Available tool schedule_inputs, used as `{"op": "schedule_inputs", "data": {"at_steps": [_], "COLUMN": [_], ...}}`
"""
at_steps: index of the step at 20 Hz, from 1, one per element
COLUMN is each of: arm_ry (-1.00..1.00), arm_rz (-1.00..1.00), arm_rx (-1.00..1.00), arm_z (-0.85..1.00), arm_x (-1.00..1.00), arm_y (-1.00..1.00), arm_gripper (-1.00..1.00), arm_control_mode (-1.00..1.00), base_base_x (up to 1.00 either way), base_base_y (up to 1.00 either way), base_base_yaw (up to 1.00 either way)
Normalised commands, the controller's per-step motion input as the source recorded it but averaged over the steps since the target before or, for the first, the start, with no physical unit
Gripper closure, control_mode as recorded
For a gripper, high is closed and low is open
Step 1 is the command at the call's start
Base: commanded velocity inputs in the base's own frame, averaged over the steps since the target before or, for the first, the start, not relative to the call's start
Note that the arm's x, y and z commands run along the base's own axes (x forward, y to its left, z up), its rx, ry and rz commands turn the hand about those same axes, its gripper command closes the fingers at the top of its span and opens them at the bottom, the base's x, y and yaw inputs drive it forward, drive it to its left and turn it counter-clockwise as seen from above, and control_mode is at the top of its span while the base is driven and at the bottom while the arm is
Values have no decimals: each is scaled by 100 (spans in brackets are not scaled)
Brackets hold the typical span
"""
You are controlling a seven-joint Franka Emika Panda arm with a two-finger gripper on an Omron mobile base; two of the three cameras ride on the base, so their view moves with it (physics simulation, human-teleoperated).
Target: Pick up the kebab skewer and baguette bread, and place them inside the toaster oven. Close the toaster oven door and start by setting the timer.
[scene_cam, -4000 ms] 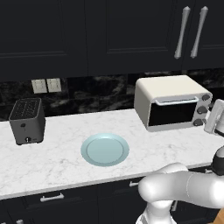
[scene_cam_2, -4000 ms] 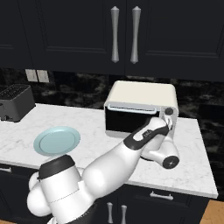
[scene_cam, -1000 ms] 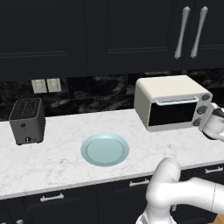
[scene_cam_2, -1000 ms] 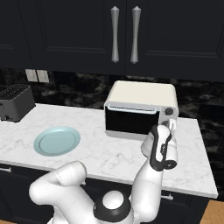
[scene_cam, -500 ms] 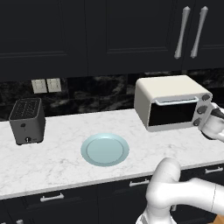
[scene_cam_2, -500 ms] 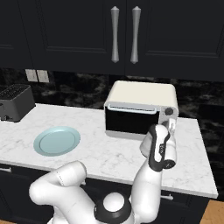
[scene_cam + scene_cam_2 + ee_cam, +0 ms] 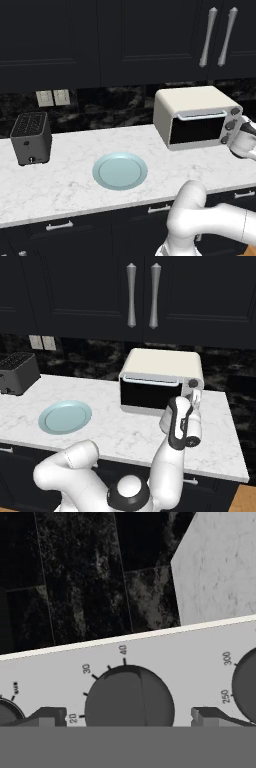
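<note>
The cream-white toaster oven (image 7: 192,107) (image 7: 160,368) stands at the back right of the counter. Its dark glass door (image 7: 196,129) (image 7: 147,394) is shut, with the silver handle along its top. My gripper (image 7: 195,397) (image 7: 245,127) is held up against the knob panel at the oven's right end. In the hand view the open gripper (image 7: 127,716) has a dark round dial (image 7: 129,697), ringed with numbers, centred between its fingertips (image 7: 47,716), which do not touch it. The kebab skewer and the baguette bread are out of view.
A pale blue plate (image 7: 120,171) (image 7: 65,417) lies bare on the white marble counter, left of the oven. A dark grey slot toaster (image 7: 31,137) (image 7: 17,372) stands at the far left. Dark cabinets hang above. More dials (image 7: 247,684) flank the centred one.
Over four seconds the arm has swung out to the right and the hand has turned to face the knob panel. Over the last second it has hardly moved.
</note>
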Motion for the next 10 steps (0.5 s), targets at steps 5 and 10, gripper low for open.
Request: {"op": "schedule_inputs", "data": {"at_steps": [5, 10], "arm_ry": [0, 0], "arm_rz": [0, 0], "arm_rx": [0, 0], "arm_z": [0, 0], "arm_x": [2, 4], "arm_y": [0, 1], "arm_gripper": [100, 100], "arm_control_mode": [-100, -100], "base_base_x": [0, 0], "base_base_y": [0, 0], "base_base_yaw": [0, 0]}}
